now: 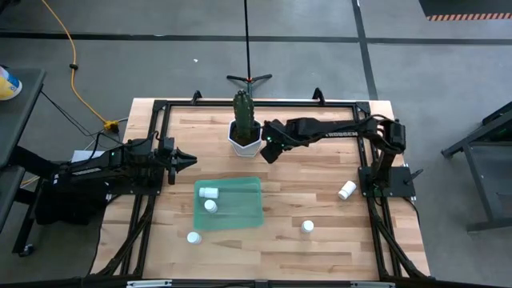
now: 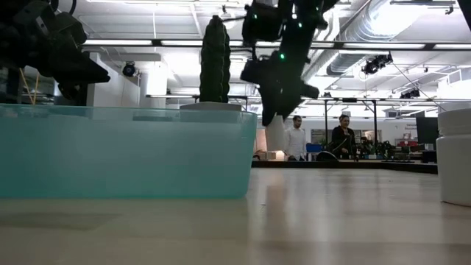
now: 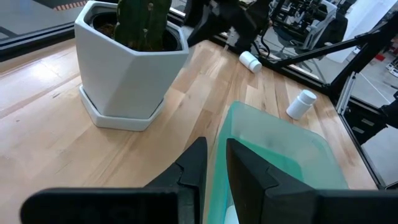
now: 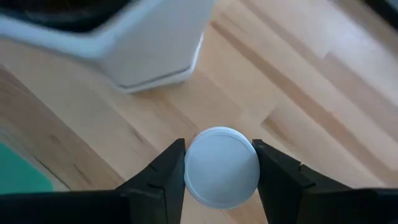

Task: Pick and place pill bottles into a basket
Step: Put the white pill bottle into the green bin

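Observation:
My right gripper (image 4: 222, 163) is shut on a white pill bottle (image 4: 222, 167), beside the white cactus pot (image 1: 244, 138) and above the table, as the low view shows (image 2: 274, 110). The teal basket (image 1: 230, 204) lies in the table's middle and holds two pill bottles (image 1: 210, 192) (image 1: 210, 206). Three more pill bottles rest on the wood: one near the basket's front left corner (image 1: 193, 238), one to its right (image 1: 308, 226), one on its side farther right (image 1: 347, 190). My left gripper (image 1: 190, 158) waits part open at the table's left, touching nothing. My right gripper pinches the pill bottle by its round wall (image 4: 188, 167) between the two fingers, one on either side. The fingers slant steeply down from above and run along the bottle, whose round end (image 4: 222, 163) faces the wrist camera. The bottle is lifted clear of the table.
The cactus pot (image 4: 124, 43) stands close to the held bottle, on the far side of the basket. A bottle (image 2: 456, 158) stands near the low camera. The table frame's black rails (image 1: 368, 200) run along the edges. People stand in the room behind (image 2: 296, 138).

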Controlling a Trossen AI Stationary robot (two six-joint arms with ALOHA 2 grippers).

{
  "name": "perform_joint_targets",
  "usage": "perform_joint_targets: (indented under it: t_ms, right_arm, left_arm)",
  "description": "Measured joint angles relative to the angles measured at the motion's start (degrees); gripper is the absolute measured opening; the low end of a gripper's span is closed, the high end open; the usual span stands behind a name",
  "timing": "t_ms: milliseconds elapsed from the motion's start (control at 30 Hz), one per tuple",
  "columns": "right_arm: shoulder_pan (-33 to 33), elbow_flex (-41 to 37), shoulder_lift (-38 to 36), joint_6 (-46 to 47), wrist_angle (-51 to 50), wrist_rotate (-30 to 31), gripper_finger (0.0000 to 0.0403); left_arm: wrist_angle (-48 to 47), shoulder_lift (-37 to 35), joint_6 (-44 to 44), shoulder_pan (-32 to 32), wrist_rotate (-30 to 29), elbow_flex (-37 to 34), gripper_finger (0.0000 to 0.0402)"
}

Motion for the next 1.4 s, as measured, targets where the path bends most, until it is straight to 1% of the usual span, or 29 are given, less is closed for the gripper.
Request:
perform_joint_targets:
  t_ms: [367, 600, 933, 1400]
  right_arm:
    - [1.5, 11.4, 0.0, 1.6, -12.5, 6.8, 0.0147]
    - [3.2, 15.4, 0.0, 4.2, -17.8, 7.2, 0.0147]
    - [9.6, 16.8, -0.1, 10.2, -18.8, 7.2, 0.0147]
    - [21.6, 16.8, -0.1, 22.1, -18.2, 8.4, 0.0147]
  left_arm:
    - [0.0, 0.0, 0.0, 0.0, 0.0, 0.0, 0.0097]
    - [0.0, 0.0, 0.0, 0.0, 0.0, 0.0, 0.0097]
    - [0.0, 0.0, 0.0, 0.0, 0.0, 0.1, 0.0097]
    - [0.0, 0.0, 0.0, 0.0, 0.1, 0.1, 0.0097]
